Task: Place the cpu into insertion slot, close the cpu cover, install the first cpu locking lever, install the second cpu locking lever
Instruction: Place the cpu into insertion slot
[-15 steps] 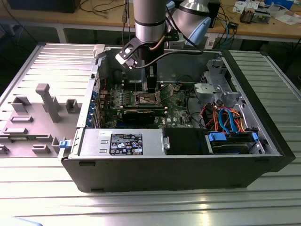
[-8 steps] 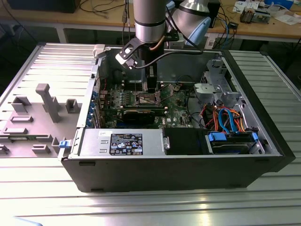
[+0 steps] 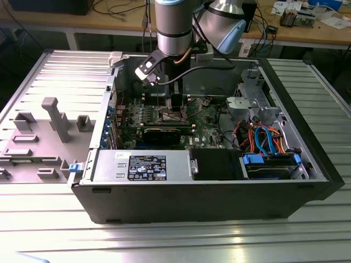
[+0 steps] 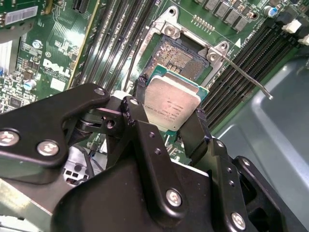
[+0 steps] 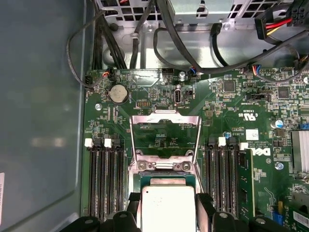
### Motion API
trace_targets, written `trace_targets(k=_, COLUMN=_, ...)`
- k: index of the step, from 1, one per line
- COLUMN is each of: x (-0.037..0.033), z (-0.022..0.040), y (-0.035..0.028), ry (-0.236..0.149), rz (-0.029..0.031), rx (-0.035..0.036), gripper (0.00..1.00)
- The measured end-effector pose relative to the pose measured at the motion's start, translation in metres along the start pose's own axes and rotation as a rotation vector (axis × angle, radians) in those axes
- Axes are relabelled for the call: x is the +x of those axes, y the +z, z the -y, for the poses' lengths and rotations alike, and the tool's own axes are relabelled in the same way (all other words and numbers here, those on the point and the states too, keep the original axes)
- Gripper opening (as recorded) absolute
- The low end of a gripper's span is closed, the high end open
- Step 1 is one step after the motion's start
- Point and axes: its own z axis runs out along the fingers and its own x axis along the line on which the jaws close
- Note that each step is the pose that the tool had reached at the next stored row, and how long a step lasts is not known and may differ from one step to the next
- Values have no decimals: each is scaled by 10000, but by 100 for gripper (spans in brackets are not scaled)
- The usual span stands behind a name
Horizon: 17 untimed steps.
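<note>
Here fingers (image 4: 195, 135) grip the cpu (image 4: 171, 104); cpu cover (image 5: 165, 119) stands open.

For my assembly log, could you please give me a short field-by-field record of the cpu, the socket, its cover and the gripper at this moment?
gripper: shut on the cpu, clamping two opposite edges
cpu: held over the board, not seated
insertion slot: contact field bare
cpu cover: standing open
locking lever: unlatched, sticking out
</note>
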Motion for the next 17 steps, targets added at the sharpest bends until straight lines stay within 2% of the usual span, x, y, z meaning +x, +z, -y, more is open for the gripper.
trace_targets(k=4, x=-2, z=6, y=67, ry=1, rz=1, rx=0, gripper=54)
trace_targets(k=17, x=-3, z=8, y=97, ry=2, rz=1, rx=1, gripper=54)
